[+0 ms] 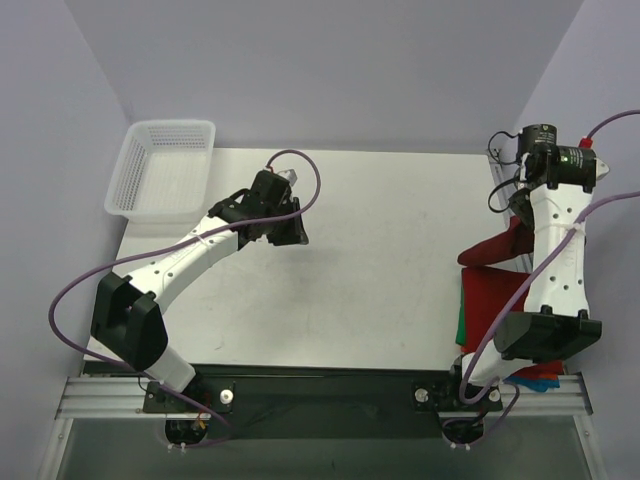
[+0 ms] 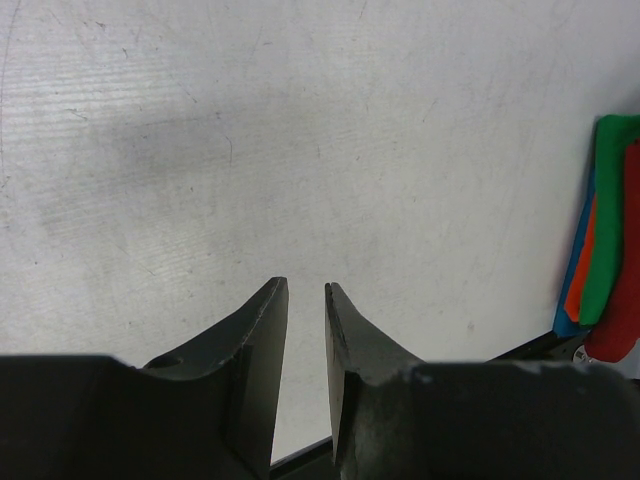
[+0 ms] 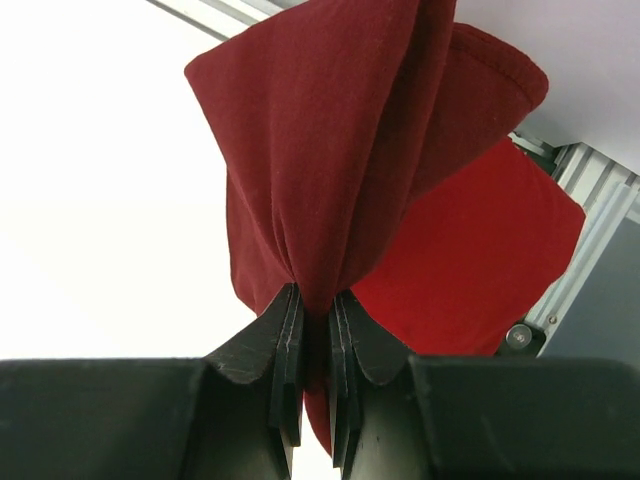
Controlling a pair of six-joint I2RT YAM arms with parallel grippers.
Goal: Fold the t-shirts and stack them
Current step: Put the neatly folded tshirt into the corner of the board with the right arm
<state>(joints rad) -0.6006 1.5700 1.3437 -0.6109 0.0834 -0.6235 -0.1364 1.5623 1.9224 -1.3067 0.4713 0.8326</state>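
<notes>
Maroon t-shirt [image 3: 330, 170] hangs bunched from the right end effector [image 3: 317, 310], pinched by a thick gathering of folds above the red t-shirt [image 3: 470, 270] at the right edge of the counter [image 2: 300, 130]. So slight a grip could slip. The left end effector [image 2: 305, 290] hovers slightly spread, empty.

Left gripper [image 2: 305, 287] hangs slightly parted, right gripper [image 3: 316, 298] clamps tight, arm seemingly raised
</notes>
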